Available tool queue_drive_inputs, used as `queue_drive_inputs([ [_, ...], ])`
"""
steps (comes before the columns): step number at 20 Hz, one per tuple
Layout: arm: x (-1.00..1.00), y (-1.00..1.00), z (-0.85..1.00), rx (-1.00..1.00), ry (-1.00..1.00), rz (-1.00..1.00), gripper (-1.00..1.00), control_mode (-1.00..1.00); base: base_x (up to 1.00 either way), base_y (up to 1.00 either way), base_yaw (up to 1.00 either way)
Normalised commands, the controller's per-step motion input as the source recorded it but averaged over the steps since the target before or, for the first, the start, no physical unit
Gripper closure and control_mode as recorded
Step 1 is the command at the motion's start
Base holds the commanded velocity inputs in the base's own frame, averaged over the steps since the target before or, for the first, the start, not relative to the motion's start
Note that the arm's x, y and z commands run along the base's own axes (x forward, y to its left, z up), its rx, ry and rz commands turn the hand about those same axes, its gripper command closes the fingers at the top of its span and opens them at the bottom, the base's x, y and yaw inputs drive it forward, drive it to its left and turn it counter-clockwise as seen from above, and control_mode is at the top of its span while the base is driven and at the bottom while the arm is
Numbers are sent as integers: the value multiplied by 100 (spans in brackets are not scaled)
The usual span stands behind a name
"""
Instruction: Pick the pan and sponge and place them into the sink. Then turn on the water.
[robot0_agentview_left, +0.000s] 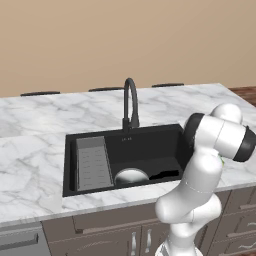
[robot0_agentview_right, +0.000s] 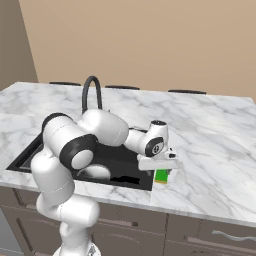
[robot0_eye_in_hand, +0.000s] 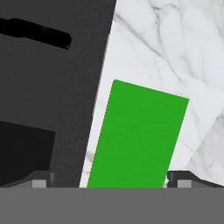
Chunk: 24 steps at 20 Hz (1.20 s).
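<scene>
Tool (robot0_eye_in_hand: 109, 179) poised directly above sponge (robot0_eye_in_hand: 138, 135), fingers spread wide apart, one tip (robot0_eye_in_hand: 39, 180) off each side of the block, nothing gripped. Sponge flat on marble surface (robot0_agentview_right: 210, 150), green face up, just beside right rim of sink (robot0_agentview_left: 145, 142), on near part of the surface. Yellow edge glimpsed under the hand in right base view. Pan (robot0_agentview_left: 131, 176) inside sink, near wall, right of ribbed tray (robot0_agentview_left: 92, 162); black handle pointing right. Faucet (robot0_agentview_left: 130, 102) upright at far rim.
</scene>
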Motion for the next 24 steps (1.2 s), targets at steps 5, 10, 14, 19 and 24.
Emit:
queue_drive_inputs([
  [5,0,0,-12,1,0,-1,-100,-100,0,0,0],
  [10,0,-1,-12,1,0,-1,-100,-100,0,0,0],
  [14,3,-5,-11,2,2,-2,-100,-100,0,0,0],
  [19,3,-5,-11,2,1,-2,-100,-100,0,0,0],
  [24,4,-2,-14,1,2,-2,-100,-100,0,0,0],
])
